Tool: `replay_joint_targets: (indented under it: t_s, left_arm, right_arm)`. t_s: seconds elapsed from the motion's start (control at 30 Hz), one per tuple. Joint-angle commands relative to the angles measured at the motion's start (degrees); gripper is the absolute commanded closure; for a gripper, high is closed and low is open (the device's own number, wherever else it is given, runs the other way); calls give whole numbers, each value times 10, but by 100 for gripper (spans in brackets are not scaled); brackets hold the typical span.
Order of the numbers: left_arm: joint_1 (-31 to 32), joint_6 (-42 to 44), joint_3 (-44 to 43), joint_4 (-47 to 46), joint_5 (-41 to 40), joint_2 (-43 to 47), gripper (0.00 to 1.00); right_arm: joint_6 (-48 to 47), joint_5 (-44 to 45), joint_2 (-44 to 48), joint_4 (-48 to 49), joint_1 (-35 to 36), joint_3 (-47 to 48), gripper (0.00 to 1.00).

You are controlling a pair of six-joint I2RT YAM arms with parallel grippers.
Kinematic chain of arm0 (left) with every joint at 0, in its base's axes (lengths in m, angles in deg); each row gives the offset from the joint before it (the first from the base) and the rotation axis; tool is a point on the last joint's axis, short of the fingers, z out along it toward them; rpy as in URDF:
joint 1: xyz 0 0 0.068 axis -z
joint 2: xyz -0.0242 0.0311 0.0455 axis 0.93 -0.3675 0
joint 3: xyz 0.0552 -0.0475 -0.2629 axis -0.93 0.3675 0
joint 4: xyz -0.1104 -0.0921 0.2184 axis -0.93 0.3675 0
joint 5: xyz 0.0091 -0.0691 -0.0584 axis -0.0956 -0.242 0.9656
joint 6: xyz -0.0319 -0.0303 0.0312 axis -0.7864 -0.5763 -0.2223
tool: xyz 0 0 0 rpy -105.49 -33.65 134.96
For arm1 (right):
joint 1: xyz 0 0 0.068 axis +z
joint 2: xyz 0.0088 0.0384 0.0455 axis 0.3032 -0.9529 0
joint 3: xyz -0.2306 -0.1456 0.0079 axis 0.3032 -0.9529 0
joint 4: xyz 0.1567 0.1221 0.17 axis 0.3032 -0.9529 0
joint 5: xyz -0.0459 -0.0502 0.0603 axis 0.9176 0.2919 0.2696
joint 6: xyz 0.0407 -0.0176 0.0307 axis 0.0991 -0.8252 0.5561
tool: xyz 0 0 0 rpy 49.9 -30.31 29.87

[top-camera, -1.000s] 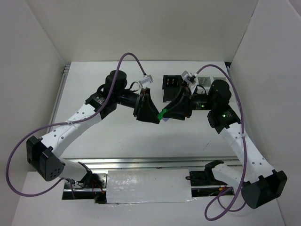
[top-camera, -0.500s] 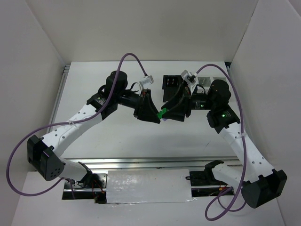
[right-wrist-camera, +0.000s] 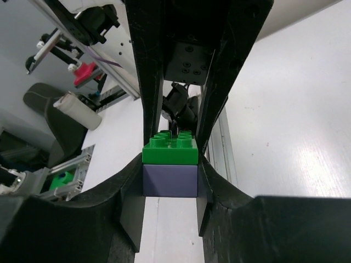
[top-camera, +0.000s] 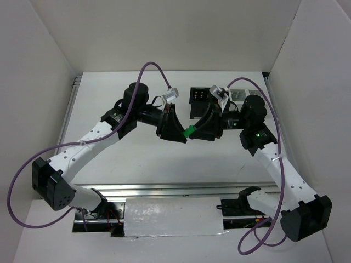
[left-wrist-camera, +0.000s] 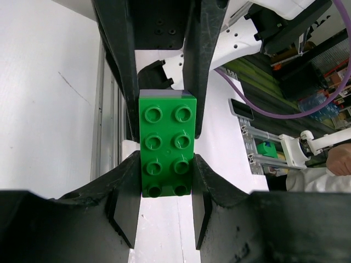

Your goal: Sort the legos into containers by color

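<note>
Gripping from opposite ends, the left tool [left-wrist-camera: 164,175] and right tool [right-wrist-camera: 170,170] both clamp one stack, a green brick [left-wrist-camera: 166,137] seated on a purple brick [right-wrist-camera: 169,181], its long axis running tool to tool. The stack hangs above the counter [top-camera: 137,159], just nearside of the containers [top-camera: 198,98], with the right arm nearer them. No legible writing.

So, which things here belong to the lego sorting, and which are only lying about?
For the job: green lego stacked on purple lego; left gripper and right gripper, both clamping them; containers at the back.
Lying about: purple cables; foil-covered panel and metal rail at the near edge.
</note>
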Motion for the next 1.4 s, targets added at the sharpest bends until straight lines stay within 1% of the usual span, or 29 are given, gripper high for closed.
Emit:
replay_joint_targets:
  t_s: [0.0,0.03,0.07,0.17,0.2,0.23,0.3,0.33,0.4,0.43,0.5,0.53,0.57,0.6,0.63,0.67,0.7,0.77,0.8,0.83,0.87,0.9,0.93,0.97,1.0,1.07,1.17,1.2,1.37]
  left_arm:
    - [-5,7,-12,-18,6,16,100]
    - [-5,7,-12,-18,5,16,100]
    - [-8,7,-12,-17,3,18,100]
    - [-19,6,-10,-11,-30,25,100]
    - [-25,3,-7,-9,-68,32,100]
    - [-32,-1,-2,-9,-86,43,100]
    - [-61,-24,19,-32,-111,57,100]
    - [-71,-35,28,-50,-108,72,100]
    - [-104,-67,55,-83,-101,87,100]
    - [-111,-72,60,-109,-100,98,100]
    - [-126,-69,64,-107,-114,108,100]
    - [-129,-62,63,-84,-152,115,100]
    - [-130,-43,53,-56,-176,119,100]
    - [-129,-35,50,-38,-193,122,100]
    - [-129,-30,47,-11,-208,124,100]
    - [-129,-23,44,0,-233,125,100]
    - [-130,-19,44,6,-235,125,100]
    - [-130,-14,42,21,-231,126,100]
    - [-130,-12,42,26,-229,127,100]
    - [-130,-10,42,35,-227,127,100]
    - [-130,-5,42,39,-231,129,100]
    - [-129,-2,43,43,-230,134,100]
    - [-130,-1,43,47,-228,135,100]
    - [-129,9,41,61,-230,136,100]
    - [-129,14,38,69,-228,138,100]
    - [-129,26,34,90,-218,139,100]
    - [-129,34,39,105,-206,149,100]
    - [-128,36,46,108,-206,151,100]
    - [-128,38,61,116,-203,162,100]
  right_arm:
    - [-10,-13,14,16,-4,-1,67]
    - [-12,-13,15,13,-4,-1,97]
    - [-20,-11,17,8,-5,0,100]
    - [-48,-4,17,-26,-9,5,100]
    - [-55,-2,17,-44,-13,6,100]
    - [-69,0,15,-52,-15,5,100]
    - [-91,12,9,-97,-18,10,100]
    - [-118,18,5,-118,-19,15,100]
    - [-137,30,-2,-157,-19,27,100]
    - [-148,57,-2,-166,-18,32,100]
    - [-167,109,-5,-218,-18,41,100]
    - [-172,225,-7,-239,-19,58,100]
    - [-161,308,-15,-273,-19,67,100]
    - [-124,389,-22,-286,-30,75,100]
    - [-91,572,-33,-301,-39,97,100]
    - [-50,662,-74,-366,-53,119,100]
    - [-4,707,-100,-403,-107,141,100]
    - [16,755,-177,-474,-152,231,100]
    - [14,773,-196,-482,-166,231,100]
    - [15,793,-213,-486,-182,263,100]
    - [15,840,-245,-489,-200,281,100]
    - [17,858,-263,-494,-211,296,100]
    - [19,867,-283,-502,-235,341,100]
    - [21,878,-321,-523,-245,366,100]
    - [25,890,-337,-529,-251,404,100]
    - [28,915,-383,-540,-267,437,99]
    - [21,901,-431,-551,-283,500,98]
    - [14,898,-447,-547,-286,506,94]
    - [7,886,-501,-555,-299,550,89]
